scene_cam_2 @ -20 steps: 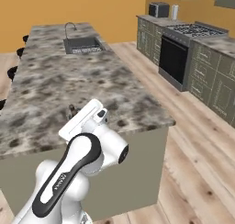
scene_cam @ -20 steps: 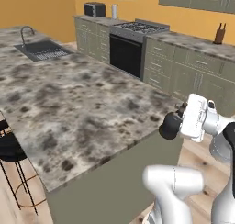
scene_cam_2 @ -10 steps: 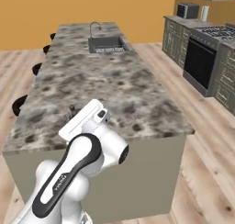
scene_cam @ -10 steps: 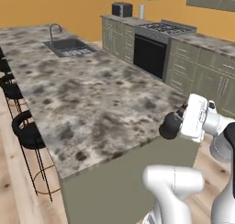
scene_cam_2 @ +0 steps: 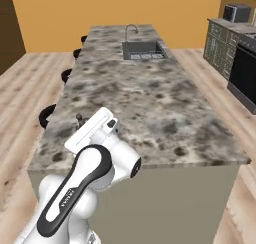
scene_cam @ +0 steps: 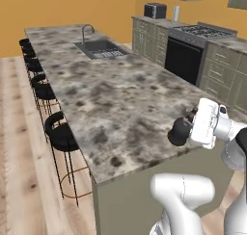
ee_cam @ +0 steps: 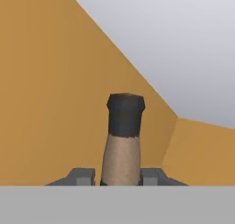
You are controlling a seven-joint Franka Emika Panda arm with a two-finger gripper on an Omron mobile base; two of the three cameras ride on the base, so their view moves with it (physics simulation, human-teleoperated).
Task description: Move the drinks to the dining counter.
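Round black stools (scene_cam: 60, 135) line the left side of the dining counter (scene_cam: 111, 99) in the left base view, the nearest cut partly by the counter edge. Further right on its speckled top, the inset sink (scene_cam: 100, 48) and tap (scene_cam: 86, 34) sit toward the far end. The rest of the top looks bare, and no second drink can be made out on it. At the right, the arm folds back on itself, its white hand raised just off the counter's near corner; a dark round shape at the hand's front hides the gripper there. Beyond stand grey-green cabinets, a black oven (scene_cam: 183, 60) and a microwave (scene_cam: 155, 10).

In the hand view the camera tilts up at orange wall and pale ceiling. The gripper (ee_cam: 121, 177) is clamped around a bottle (ee_cam: 123, 140), dark-bodied with a tan neck and a dark top, its base hidden below the fingers (ee_cam: 82, 176).
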